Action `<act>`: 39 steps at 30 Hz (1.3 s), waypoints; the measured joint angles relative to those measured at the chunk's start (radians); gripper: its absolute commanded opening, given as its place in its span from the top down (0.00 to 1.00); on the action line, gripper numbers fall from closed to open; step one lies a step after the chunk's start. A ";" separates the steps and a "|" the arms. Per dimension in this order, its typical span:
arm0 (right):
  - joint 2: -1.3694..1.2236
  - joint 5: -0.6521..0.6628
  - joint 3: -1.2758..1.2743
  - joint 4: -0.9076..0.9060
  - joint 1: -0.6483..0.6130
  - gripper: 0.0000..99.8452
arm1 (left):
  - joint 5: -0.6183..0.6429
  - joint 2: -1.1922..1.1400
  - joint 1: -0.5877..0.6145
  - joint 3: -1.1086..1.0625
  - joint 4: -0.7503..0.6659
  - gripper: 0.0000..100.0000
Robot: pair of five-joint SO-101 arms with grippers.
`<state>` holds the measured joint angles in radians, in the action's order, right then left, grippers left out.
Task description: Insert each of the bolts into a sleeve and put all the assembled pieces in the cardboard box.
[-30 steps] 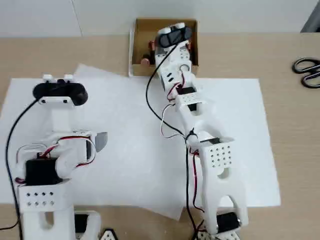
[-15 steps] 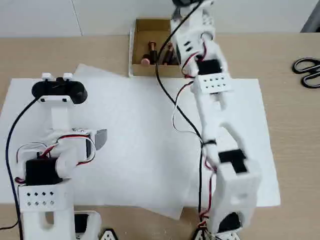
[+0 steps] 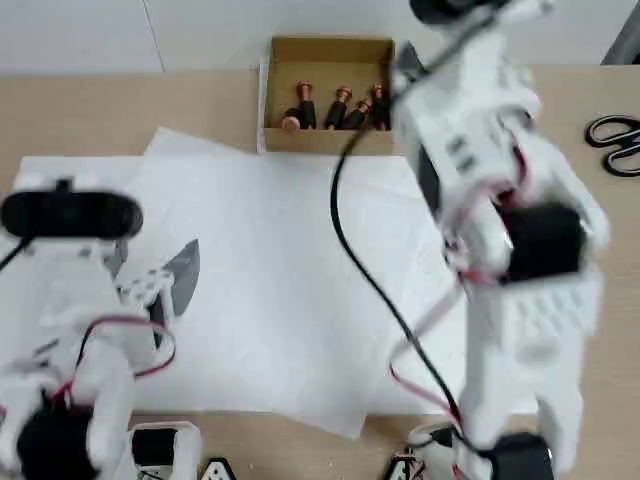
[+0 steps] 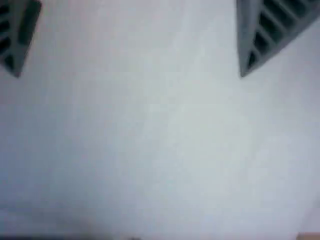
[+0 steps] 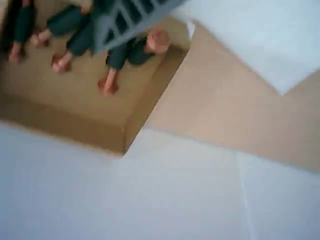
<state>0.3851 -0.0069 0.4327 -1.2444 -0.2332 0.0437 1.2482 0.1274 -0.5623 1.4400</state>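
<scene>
Finding: five assembled pieces (image 3: 340, 105) lie on the floor of the cardboard box (image 3: 330, 45), just below and beyond my right hand (image 3: 407, 66). I see no loose bolt or sleeve on the white sheet (image 3: 290, 270), so I judge the task at or near its end.

Hands: my left hand (image 4: 131, 70) is released, fingers spread wide with nothing between them, over bare sheet and well apart from the box. Of my right hand one finger (image 5: 127, 20) shows above the pieces; whether it is released or clenched I cannot tell.

Risks: my right hand hangs close over the box. A low swing could clip the wall (image 5: 75, 125) and shove the box along the worktop (image 3: 120, 100). The pieces are round and could roll if jolted. My left hand could snag the sheet, whose edge lies against the box.

Orientation: the pieces lie flat, side by side, long axes running roughly away from my right hand, slightly slanted, with copper ends showing past dark sleeves.
</scene>
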 measured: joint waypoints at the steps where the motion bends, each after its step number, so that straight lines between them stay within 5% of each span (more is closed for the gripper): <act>1: 0.040 0.000 0.000 -0.043 0.000 0.82 | 0.000 0.038 0.000 0.000 0.000 0.74; 11: 0.336 0.000 0.017 -0.397 -0.002 0.82 | 0.000 0.396 0.002 -0.235 -0.041 0.74; 18: 0.514 0.000 -0.015 -0.423 -0.002 0.82 | 0.000 0.557 0.002 -0.390 -0.121 0.74; 24: 0.756 0.000 -0.322 -0.423 -0.002 0.82 | 0.000 0.557 0.002 -0.391 -0.130 0.74; 39: 1.405 0.000 -1.488 0.199 -0.002 0.82 | 0.000 0.559 0.002 -0.474 -0.101 0.74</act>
<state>1.7906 -0.0069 -1.0556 -1.0449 -0.2348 0.0437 1.8067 0.1289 -1.0365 1.3387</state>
